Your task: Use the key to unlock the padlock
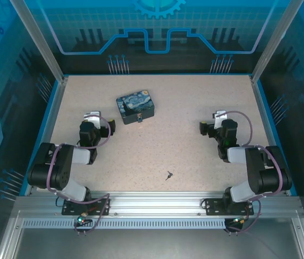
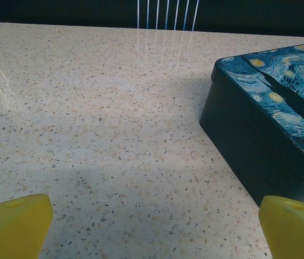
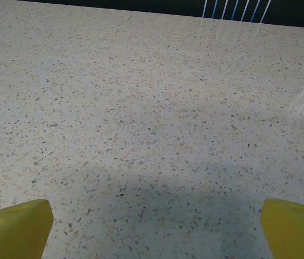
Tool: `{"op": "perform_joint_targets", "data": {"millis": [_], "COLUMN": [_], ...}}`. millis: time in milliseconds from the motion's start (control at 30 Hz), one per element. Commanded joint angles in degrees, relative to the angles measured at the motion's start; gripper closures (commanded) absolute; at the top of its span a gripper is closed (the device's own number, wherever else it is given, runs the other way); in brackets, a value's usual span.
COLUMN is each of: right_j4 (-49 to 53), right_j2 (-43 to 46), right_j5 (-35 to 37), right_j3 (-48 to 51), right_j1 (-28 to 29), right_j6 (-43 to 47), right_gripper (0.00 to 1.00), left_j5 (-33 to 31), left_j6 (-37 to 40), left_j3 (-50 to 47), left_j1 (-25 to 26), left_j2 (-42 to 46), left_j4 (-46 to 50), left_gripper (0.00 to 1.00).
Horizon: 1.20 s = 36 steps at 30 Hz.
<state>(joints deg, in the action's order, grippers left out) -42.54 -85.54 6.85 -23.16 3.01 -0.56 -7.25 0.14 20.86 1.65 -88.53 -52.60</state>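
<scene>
The padlock (image 1: 140, 118) is a tiny dark and brassy speck against the near side of the painted tin (image 1: 136, 107). Well apart from it, the key (image 1: 168, 175) lies as a small dark sliver on the speckled table, near the front edge and between the two arms. My left gripper (image 1: 92, 116) (image 2: 157, 232) rests left of the tin, open, its yellow fingertips (image 2: 14, 226) wide apart over bare table. On the right side my right gripper (image 1: 220, 115) (image 3: 157, 232) is also open, with nothing between its fingertips (image 3: 14, 229).
In the left wrist view the blue-and-yellow tin (image 2: 270, 118) stands close on the right. A blue rim (image 1: 49, 116) borders the table (image 1: 195, 151), with dark walls behind and at both sides.
</scene>
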Motion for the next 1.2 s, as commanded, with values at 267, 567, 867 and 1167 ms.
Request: {"op": "perform_joint_targets", "data": {"millis": [267,567,867,1167], "right_j4": [-1.6,-1.6,-1.5,-1.6], "right_j2": [-0.5,-0.5,-0.5,-0.4], "right_j5": [-0.1,-0.1,-0.2,-0.5], "right_j3": [-1.0,-1.0,-1.1,-1.0], "right_j1": [0.6,0.6,0.6,0.4], "right_j6": [0.0,0.0,-0.1,-0.2], "right_gripper": [0.0,0.0,0.0,0.0], "left_j5": [0.5,0.6,0.6,3.2], "left_j6": [0.4,0.4,0.4,1.4], "left_j3": [1.1,1.1,1.1,0.7], "left_j1": [-0.3,-0.3,-0.3,-0.5], "left_j2": [-0.3,-0.3,-0.3,0.7], "left_j4": [-0.1,-0.1,-0.1,-0.1], "left_gripper": [0.01,0.01,0.01,0.01]}}
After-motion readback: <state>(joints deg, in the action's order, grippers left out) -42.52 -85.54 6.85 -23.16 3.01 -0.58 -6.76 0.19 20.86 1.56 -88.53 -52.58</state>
